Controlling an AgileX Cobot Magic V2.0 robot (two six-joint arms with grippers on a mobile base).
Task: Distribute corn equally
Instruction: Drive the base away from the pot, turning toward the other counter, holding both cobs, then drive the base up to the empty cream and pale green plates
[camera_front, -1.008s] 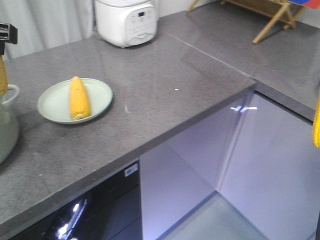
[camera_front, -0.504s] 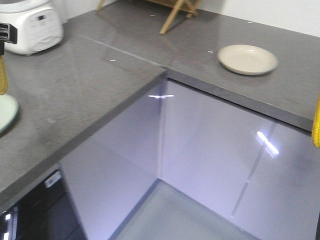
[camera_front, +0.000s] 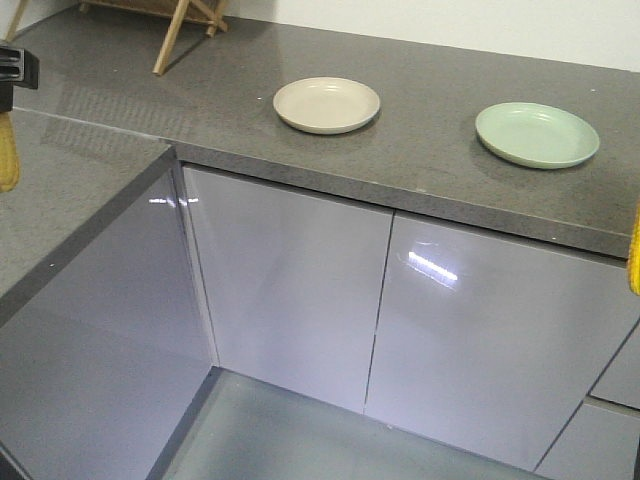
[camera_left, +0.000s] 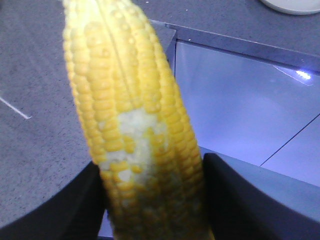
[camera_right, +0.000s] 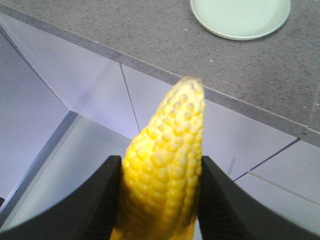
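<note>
Yellow corn cob (camera_left: 130, 115) clamped in your left gripper (camera_left: 155, 200), second cob (camera_right: 167, 150) pinched in your right gripper (camera_right: 157, 195); beige plate (camera_front: 326, 104) top centre, green plate (camera_front: 537, 134) upper right.

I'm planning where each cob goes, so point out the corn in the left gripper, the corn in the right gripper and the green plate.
left corn (camera_left: 132, 127): left wrist view, the pale patch mid-cob.
right corn (camera_right: 165, 165): right wrist view, kernels below the tip.
green plate (camera_front: 537, 134): front view, its bare centre.
</note>
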